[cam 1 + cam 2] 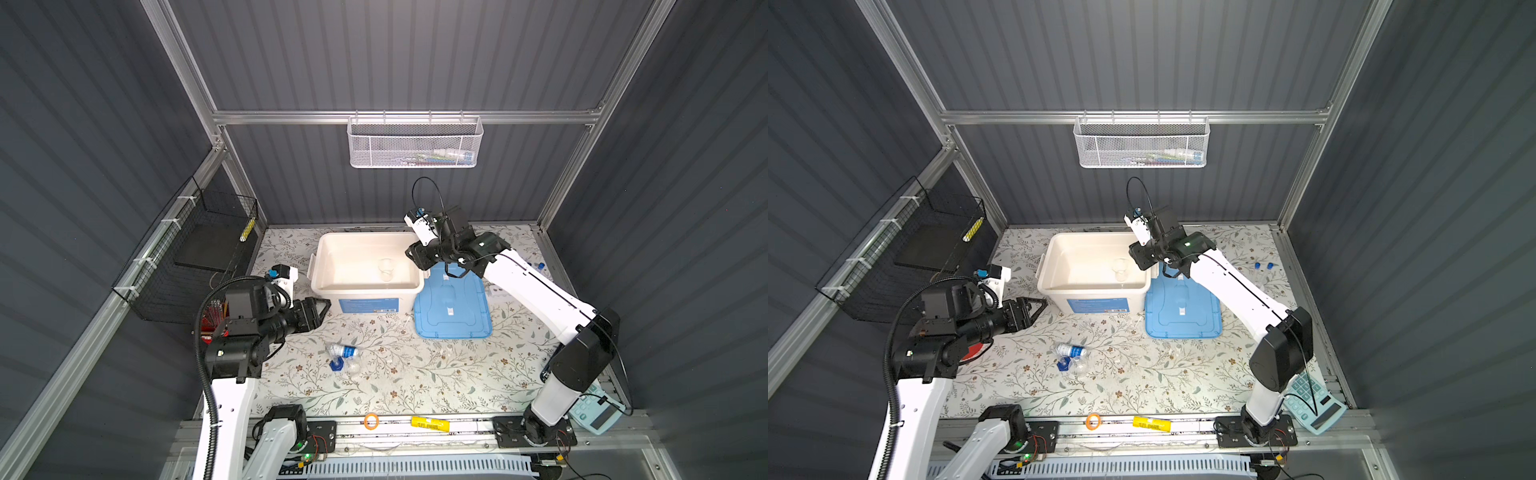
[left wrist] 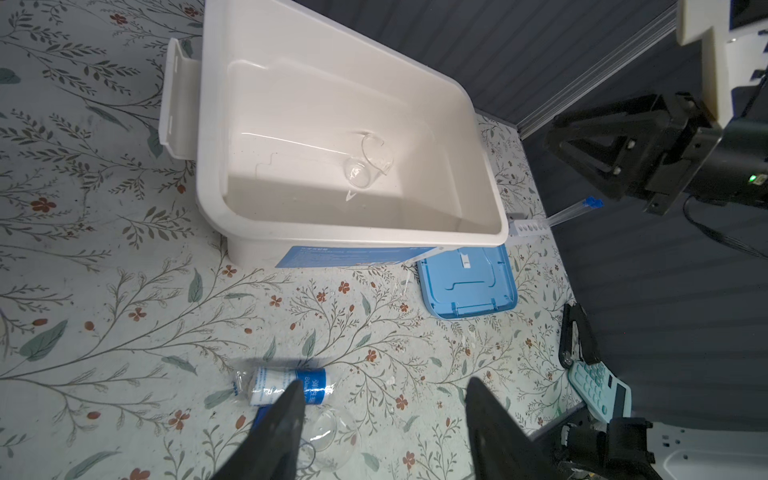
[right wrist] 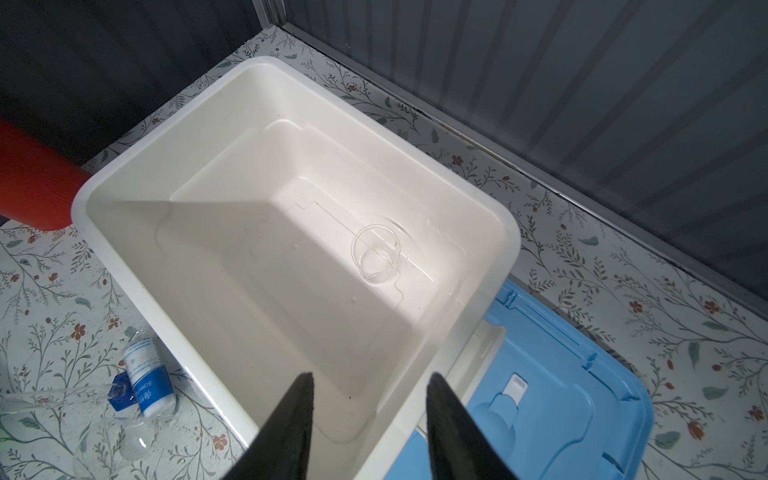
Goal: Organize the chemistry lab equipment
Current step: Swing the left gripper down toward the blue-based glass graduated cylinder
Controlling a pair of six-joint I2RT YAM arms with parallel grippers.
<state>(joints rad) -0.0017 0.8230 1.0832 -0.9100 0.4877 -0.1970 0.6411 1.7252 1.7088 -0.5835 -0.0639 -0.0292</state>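
Hovering over the lid-side edge of the white rectangular plastic tub, my right gripper has its black fingers parted with nothing between them.

Item: small clear glass beaker, the tub's only content, on the floor toward its right wall. It shows faintly in both top views.

Item: pale blue plastic lid, flat on the floral tabletop, just beside the tub.

Item: my left gripper, fingers spread wide and empty. In the left wrist view one finger overlaps the white plastic bottle with a blue label. A top view puts that gripper near the tub's front left corner, apart from the bottle.

Item: bottle, lying on its side in front of the tub. Close against it are a round clear glass flask and a blue hexagonal base; the right wrist view shows both more plainly than the top views.

Item: white holed rack holding a slanted clear tube with a blue cap, beyond the tub. The left wrist view shows the rack best. A top view shows two blue caps past my right arm.

Item: red cup, left of the tub and largely hidden under my left arm in the top views.

Item: pale blue calculator, at the front right corner.
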